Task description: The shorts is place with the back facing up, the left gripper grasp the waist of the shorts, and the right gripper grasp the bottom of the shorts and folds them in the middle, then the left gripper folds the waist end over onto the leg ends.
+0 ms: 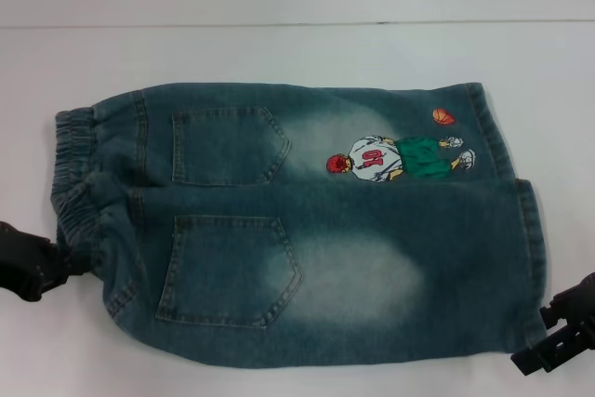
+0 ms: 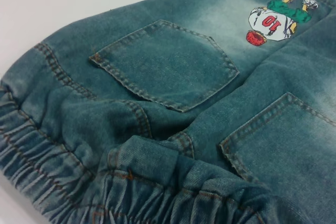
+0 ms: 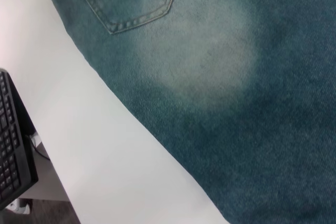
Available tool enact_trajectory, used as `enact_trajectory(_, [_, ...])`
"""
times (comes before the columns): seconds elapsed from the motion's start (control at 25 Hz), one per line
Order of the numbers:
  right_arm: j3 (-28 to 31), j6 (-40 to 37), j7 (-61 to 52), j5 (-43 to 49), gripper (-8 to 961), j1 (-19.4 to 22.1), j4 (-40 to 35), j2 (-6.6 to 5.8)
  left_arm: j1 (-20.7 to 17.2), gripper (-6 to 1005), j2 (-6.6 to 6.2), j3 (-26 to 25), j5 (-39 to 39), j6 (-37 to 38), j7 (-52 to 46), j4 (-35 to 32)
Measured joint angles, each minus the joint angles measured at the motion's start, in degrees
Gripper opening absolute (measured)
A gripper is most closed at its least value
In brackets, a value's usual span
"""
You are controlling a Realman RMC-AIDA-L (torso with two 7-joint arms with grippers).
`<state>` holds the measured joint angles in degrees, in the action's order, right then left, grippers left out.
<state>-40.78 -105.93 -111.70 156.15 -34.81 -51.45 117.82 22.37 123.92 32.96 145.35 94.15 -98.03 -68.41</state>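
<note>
A: How far along was it?
B: No fold was made yet: the shorts (image 1: 297, 220) lay flat, back up, on the white tabletop (image 1: 279, 53).
A: And the arms?
B: The left gripper (image 1: 33, 262) sat at the waist (image 1: 74, 174), the right gripper (image 1: 558, 332) by the leg ends (image 1: 532, 239); the right hadn't closed, and I couldn't tell whether the left had.
A: Their look?
B: Faded blue-green denim, two patch pockets, basketball print

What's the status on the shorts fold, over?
Left gripper at the waist, right gripper at the near leg hem. Shorts flat, back up, unfolded. Nothing in the way.
</note>
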Motion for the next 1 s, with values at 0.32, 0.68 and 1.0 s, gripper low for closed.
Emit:
enact_trajectory(0.32, [0.1,1.4,-0.7,0.0,816,0.6,-0.1,0.96,-0.1,99,0.0,0.1,-0.2,0.0,0.0,0.0])
enact_trajectory(0.68, [0.2,3.3,-2.3,0.4,588,0.8,-0.4,1.01,-0.2,99,-0.03,0.1,-0.4,0.2,0.0,-0.2])
enact_trajectory(1.0, [0.0,3.3,-1.9,0.4,102,0.8,-0.5,1.35,0.1,100,-0.09,0.0,-0.4,0.0,0.0,0.0])
